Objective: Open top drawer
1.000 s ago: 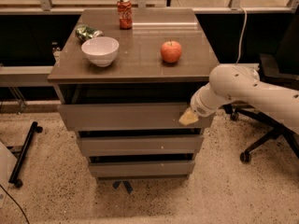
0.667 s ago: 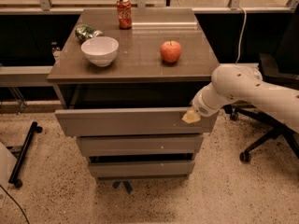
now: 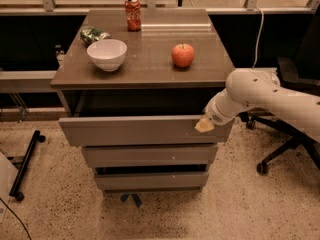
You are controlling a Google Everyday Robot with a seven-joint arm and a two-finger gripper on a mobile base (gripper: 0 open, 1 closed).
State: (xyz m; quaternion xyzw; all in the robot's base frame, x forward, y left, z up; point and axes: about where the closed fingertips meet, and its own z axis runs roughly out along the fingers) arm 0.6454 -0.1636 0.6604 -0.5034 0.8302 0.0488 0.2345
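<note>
Top drawer (image 3: 140,130) of a three-drawer cabinet, partly open; its flat, handleless front stands forward of the two lower drawer fronts (image 3: 150,155), with a dark gap showing between the panel and the cabinet top (image 3: 150,74). The gripper (image 3: 205,125) sits at the upper edge of the panel, near its right end, carried by the white arm (image 3: 270,96) that enters from the right; whether it is clamped on that edge or merely hooked behind it cannot be told from this view.

On the cabinet top: a white bowl (image 3: 107,54) at left, a green soda can lying on its side just behind it, a red soda can (image 3: 133,7) upright at the back, and a red apple (image 3: 183,55) right of centre, well apart from the bowl. An office chair (image 3: 287,139) stands at right, under the arm.

Likely failure modes, as judged from this layout: (a) the pull acts far from the drawer's centre line, so the box may skew on its runners and bind; (b) the front offers no handle, so a hold on the thin top edge may slip off if the pull tilts upward or outward; (c) a bound drawer pulled harder may drag or tip the whole cabinet toward the robot; (d) any such jolt may set the apple rolling toward an edge or topple the can; (e) the retreating arm may meet the chair.
</note>
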